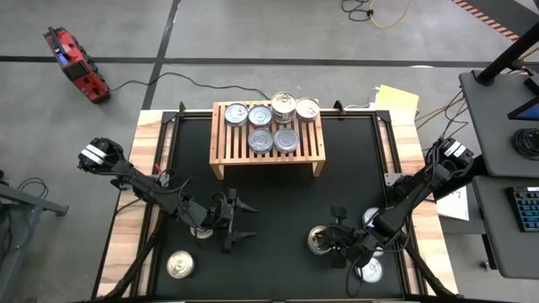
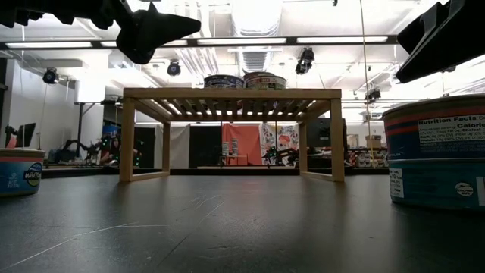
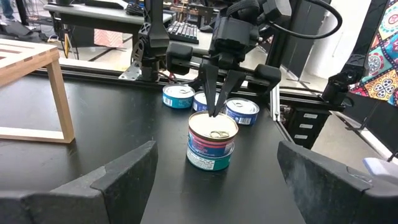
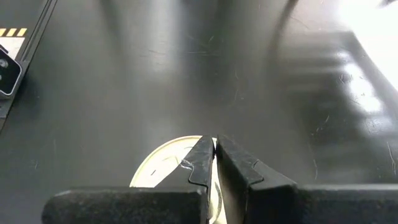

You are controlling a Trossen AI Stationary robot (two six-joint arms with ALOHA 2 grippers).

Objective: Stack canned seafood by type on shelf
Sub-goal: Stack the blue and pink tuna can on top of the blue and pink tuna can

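Note:
The light-wood shelf [image 1: 268, 139] stands at the table's far middle with several cans [image 1: 274, 124] on its slatted top. A pink-and-teal stack of two flat cans stands on the black mat near the right front. My right gripper [image 3: 215, 112] is shut, its tips pointing down at the upper can's lid [image 4: 166, 163]. My left gripper [image 1: 239, 220] hangs open over the mat at the left, level, facing that stack from a distance, with nothing between its fingers. My right gripper's shut fingertips [image 3: 212, 107] come from above, slanting down, to the upper can's lid [image 3: 214, 118]. Whether they touch the lid I cannot tell. The stack stands upright on the mat.
Three flat blue cans [image 3: 202, 101] stand behind the stack near the right edge. One can [image 1: 179, 266] stands at the left front and another [image 1: 202, 229] under my left arm. The mat between the shelf and both grippers is bare.

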